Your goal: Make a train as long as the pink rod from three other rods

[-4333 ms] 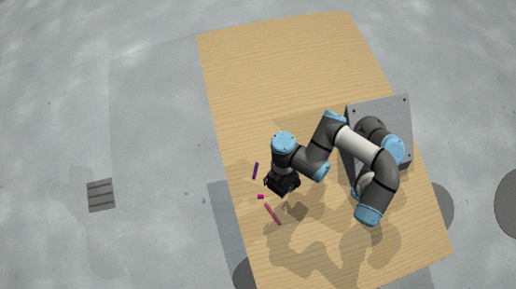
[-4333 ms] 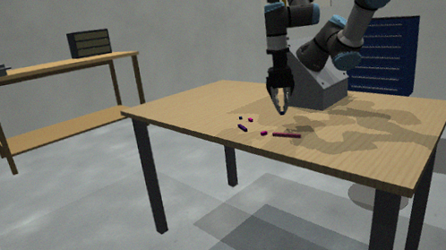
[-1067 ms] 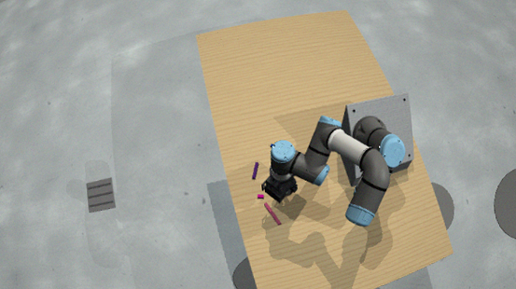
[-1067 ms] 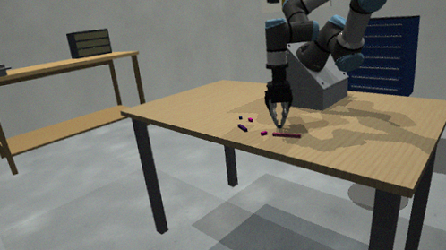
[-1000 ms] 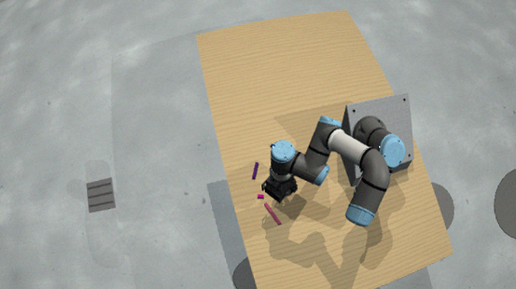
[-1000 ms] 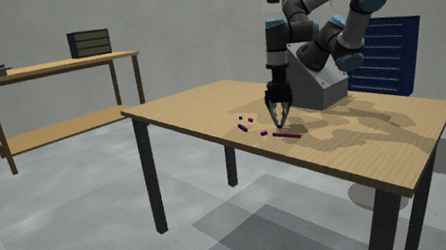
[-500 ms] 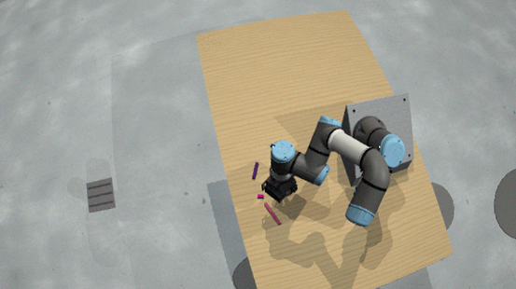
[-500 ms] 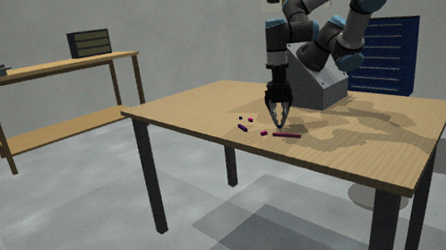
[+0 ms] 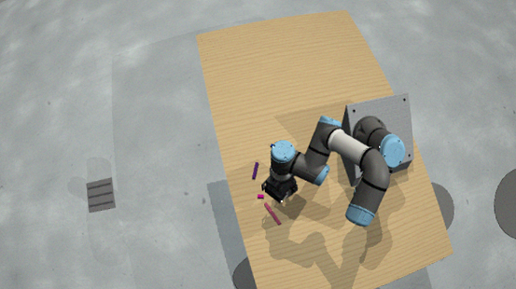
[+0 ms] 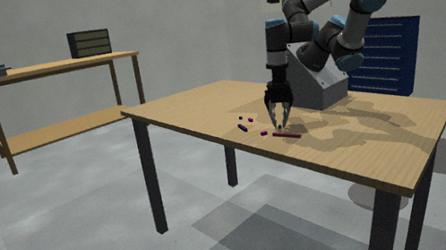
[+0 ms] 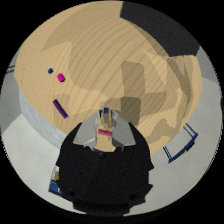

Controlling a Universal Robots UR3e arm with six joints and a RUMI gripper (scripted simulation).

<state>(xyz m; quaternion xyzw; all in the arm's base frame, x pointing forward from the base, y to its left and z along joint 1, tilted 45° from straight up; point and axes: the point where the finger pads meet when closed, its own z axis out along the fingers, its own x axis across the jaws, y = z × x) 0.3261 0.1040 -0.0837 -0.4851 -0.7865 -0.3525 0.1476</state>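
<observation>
While the gripper (image 9: 282, 200) (image 10: 281, 127) (image 11: 106, 110) is standing slightly open, gripping nothing, a blue rod (image 10: 280, 126) (image 11: 106, 110) is sitting between its fingertips. The pink rod (image 9: 272, 213) (image 10: 286, 135) (image 11: 104, 133) is lying nearby, one magenta rod (image 9: 261, 196) (image 10: 263, 133) resting just off its end, the purple rod (image 9: 255, 170) (image 10: 242, 127) (image 11: 60, 109) lying farther along the table (image 9: 279, 68) (image 10: 202, 106) (image 11: 95, 55).

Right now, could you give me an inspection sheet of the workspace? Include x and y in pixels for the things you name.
Surface: wooden table (image 9: 279, 68) (image 10: 197, 106) (image 11: 100, 45), shadowed in places.
Job's things: pink rod (image 9: 272, 213) (image 10: 286, 135) (image 11: 105, 133), purple rod (image 9: 256, 170) (image 10: 242, 127) (image 11: 60, 109), two magenta rods (image 10: 250, 119) (image 11: 61, 78), two blue rods (image 10: 240, 117) (image 11: 50, 71); no three-rod train.
Clutter: nothing seen.
Hand (image 9: 281, 199) (image 10: 280, 126) (image 11: 106, 110): slightly open, one blue rod at its fingertips.
Cables: nothing seen.
Surroundings: another table (image 10: 54, 66), with a drawer box (image 10: 89, 43) on top.
</observation>
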